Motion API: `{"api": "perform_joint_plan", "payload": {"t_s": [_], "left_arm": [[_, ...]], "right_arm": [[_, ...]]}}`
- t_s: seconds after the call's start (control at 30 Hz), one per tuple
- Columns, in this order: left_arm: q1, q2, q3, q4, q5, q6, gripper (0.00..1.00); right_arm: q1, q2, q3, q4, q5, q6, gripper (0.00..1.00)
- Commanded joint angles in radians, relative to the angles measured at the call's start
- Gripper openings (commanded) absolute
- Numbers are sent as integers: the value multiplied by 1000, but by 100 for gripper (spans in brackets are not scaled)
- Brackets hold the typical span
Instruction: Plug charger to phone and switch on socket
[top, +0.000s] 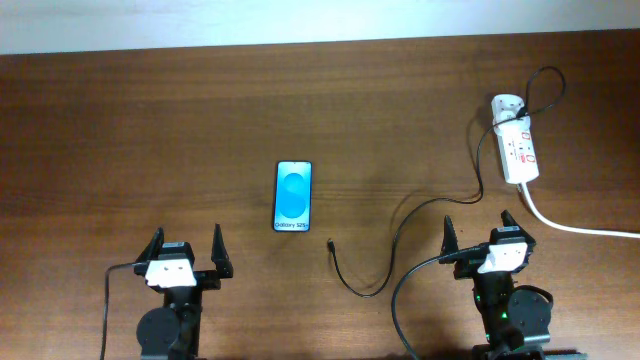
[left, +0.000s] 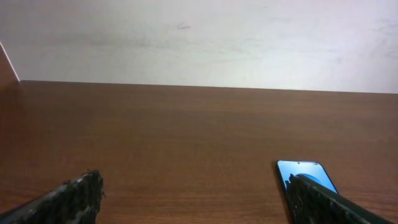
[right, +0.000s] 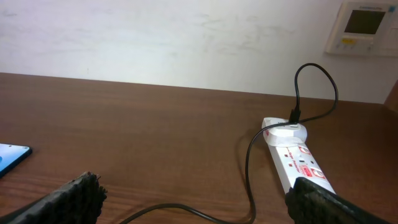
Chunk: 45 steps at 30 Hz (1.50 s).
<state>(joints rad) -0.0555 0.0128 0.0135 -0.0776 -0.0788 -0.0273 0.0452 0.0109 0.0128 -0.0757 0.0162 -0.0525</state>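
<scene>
The phone (top: 293, 195) lies flat mid-table, its blue screen up; it also shows in the left wrist view (left: 303, 170) and at the left edge of the right wrist view (right: 9, 156). The charger cable (top: 400, 232) runs from a white adapter (top: 506, 104) on the socket (top: 519, 152) to its plug tip (top: 330, 243), lying loose right of and below the phone. In the right wrist view the cable (right: 249, 168) curves past the socket (right: 301, 163). My left gripper (top: 187, 250) is open below-left of the phone. My right gripper (top: 480, 232) is open below the socket.
The socket's thick white cord (top: 570, 226) runs off to the right edge. A white wall (left: 199, 37) stands behind the table's far edge, with a wall panel (right: 360, 25) at the upper right. The robots' thicker black cables (top: 400, 300) loop near the arm bases.
</scene>
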Motion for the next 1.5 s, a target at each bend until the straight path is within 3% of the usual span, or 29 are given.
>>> {"api": "perform_joint_plan", "payload": {"t_s": [0.0, 0.53, 0.63, 0.73, 0.8, 0.9, 0.97, 1.07, 1.13, 1.2, 1.27, 1.37, 1.47], "left_arm": [[6, -6, -4, 1, -4, -10, 99], [6, -6, -4, 49, -41, 0, 99], [6, -6, -4, 197, 32, 1, 99], [6, -5, 11, 472, 91, 0, 99], [6, 14, 78, 492, 91, 0, 99], [6, 158, 349, 270, 104, 17, 99], [6, 307, 552, 90, 179, 114, 99], [6, 589, 896, -252, 208, 135, 99], [6, 777, 1111, -439, 306, 134, 99], [6, 942, 1262, -538, 485, 134, 99], [6, 1058, 1336, -550, 562, 120, 99], [-5, 1215, 1455, -651, 545, 38, 99], [-52, 1410, 1680, -952, 346, 35, 99]], "right_arm": [[-7, -7, -7, -6, -5, 0, 98], [-7, -7, -7, -6, -5, 0, 98], [-7, -7, -7, -6, -5, 0, 98], [-7, -7, -7, -6, -5, 0, 98], [-7, -7, -7, -6, -5, 0, 98], [-7, -7, -7, -6, -5, 0, 98], [-7, -7, -7, -6, -5, 0, 99], [-7, -7, -7, -6, -5, 0, 98], [-7, -7, -7, -6, -5, 0, 98], [-7, -7, -7, -6, -5, 0, 98], [-7, -7, -7, -6, -5, 0, 98], [-7, -7, -7, -6, -5, 0, 98], [-7, -7, -7, -6, -5, 0, 99]]}}
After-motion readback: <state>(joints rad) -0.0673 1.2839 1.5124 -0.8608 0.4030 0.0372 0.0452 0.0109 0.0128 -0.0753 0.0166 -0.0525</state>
